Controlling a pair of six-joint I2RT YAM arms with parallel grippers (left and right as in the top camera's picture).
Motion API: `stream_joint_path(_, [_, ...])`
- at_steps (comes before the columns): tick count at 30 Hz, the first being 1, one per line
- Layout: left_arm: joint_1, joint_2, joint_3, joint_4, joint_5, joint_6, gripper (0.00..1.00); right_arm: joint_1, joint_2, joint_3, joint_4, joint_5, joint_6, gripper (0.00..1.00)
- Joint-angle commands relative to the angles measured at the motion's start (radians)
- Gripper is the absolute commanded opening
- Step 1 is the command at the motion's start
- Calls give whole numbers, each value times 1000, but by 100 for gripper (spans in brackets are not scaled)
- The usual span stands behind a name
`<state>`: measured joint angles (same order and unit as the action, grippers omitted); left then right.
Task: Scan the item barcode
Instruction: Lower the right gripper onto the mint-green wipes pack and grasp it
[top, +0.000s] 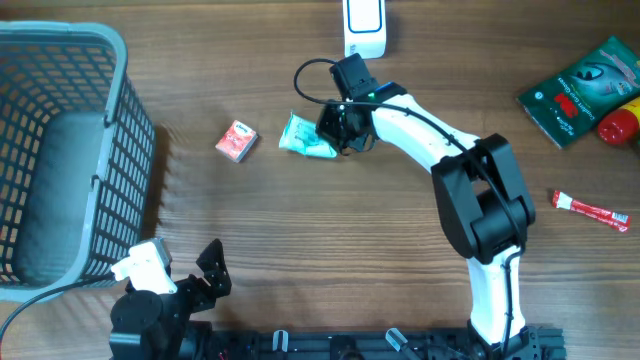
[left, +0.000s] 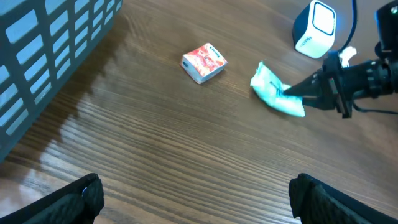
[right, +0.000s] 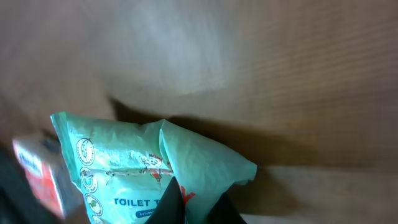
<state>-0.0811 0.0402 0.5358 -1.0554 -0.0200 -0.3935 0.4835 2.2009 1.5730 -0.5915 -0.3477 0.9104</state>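
Observation:
The item is a teal toilet-tissue packet (top: 303, 136) (left: 272, 90) (right: 124, 158) at mid-table, just below the white barcode scanner (top: 365, 25) (left: 315, 28). My right gripper (top: 335, 135) (right: 196, 208) reaches in from the right and is shut on the packet's right edge. Both dark fingers (right: 172, 208) pinch the plastic. I cannot tell whether the packet rests on the wood or hangs just above it. No barcode shows. My left gripper (top: 190, 268) (left: 199, 199) stands wide open near the front left, with only bare table between its fingers.
A small red box (top: 237, 141) (left: 203, 62) (right: 37, 171) lies left of the packet. A grey mesh basket (top: 130, 150) (left: 43, 56) fills the left side. At the right lie a green packet (top: 585, 88), a red bottle (top: 620, 125) and a red tube (top: 592, 209).

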Motion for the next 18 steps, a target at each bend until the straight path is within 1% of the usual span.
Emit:
stream_joint_path(1, [6,-4,-1,2,4,20,100,-42,-12,-28,-89,-291,-96,4])
stream_joint_path(4, [6,-4,-1,2,4,20,100,-97,-57,-28,-230,-609,-99,4])
stream_joint_path(6, [6,-4,-1,2,4,20,100,-124,-62,-28,-327,-765,-102,5])
stream_joint_path(8, [6,-4,-1,2,4,20,100,-146,-62,-29,-501,-881,-104,4])
stream_joint_path(11, [6,-4,-1,2,4,20,100,-153,-62,-29,-688,-883,-111,4])
stream_joint_path(16, [6,-4,-1,2,4,20,100,-153,-62,-29,-707,-883,-183,4])
stream_joint_path(18, [6,-4,-1,2,4,20,100,-153,-62,-29,-763,-905,-258,4])
